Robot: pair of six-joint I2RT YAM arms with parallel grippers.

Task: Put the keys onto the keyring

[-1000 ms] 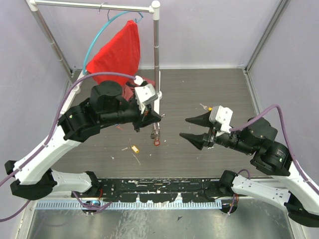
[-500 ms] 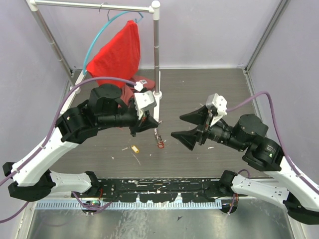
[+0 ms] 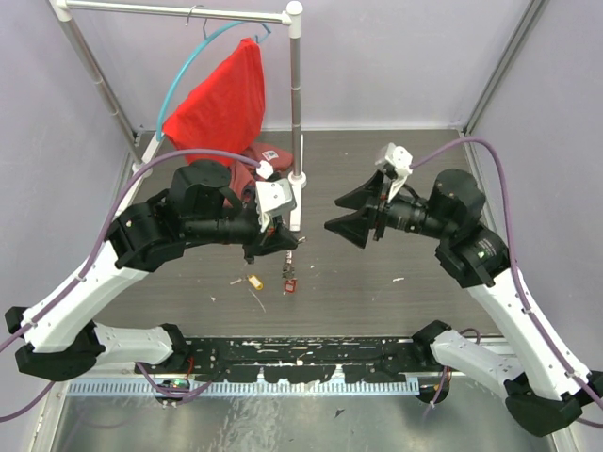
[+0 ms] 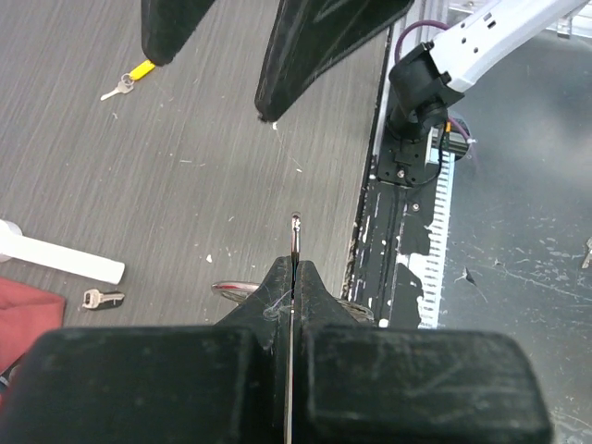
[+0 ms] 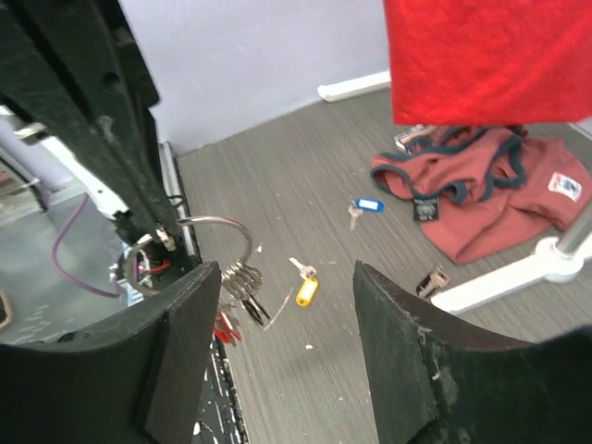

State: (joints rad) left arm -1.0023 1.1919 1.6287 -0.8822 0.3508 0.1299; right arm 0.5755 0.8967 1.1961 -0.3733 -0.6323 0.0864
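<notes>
My left gripper (image 3: 285,241) is shut on the thin silver keyring (image 5: 218,242) and holds it above the table; in the left wrist view the keyring (image 4: 294,242) shows edge-on between the closed fingertips. Several keys (image 3: 290,276) with red and black heads hang from it, also seen in the right wrist view (image 5: 242,283). My right gripper (image 3: 343,215) is open and empty, just right of the ring, jaws wide apart. A yellow-tagged key (image 5: 306,289) lies on the table, also in the top view (image 3: 253,281). A blue-tagged key (image 5: 366,205) lies farther back.
A white clothes rack (image 3: 295,104) stands at the back with a teal hanger hoop (image 3: 179,85) and a red cloth (image 3: 221,99). A red garment (image 5: 490,199) lies by the rack foot (image 4: 57,260). A small loose key (image 4: 100,298) lies near that foot.
My right arm has swung back, its open gripper now level with the ring. My left gripper has shifted slightly, still holding the ring with the keys dangling.
</notes>
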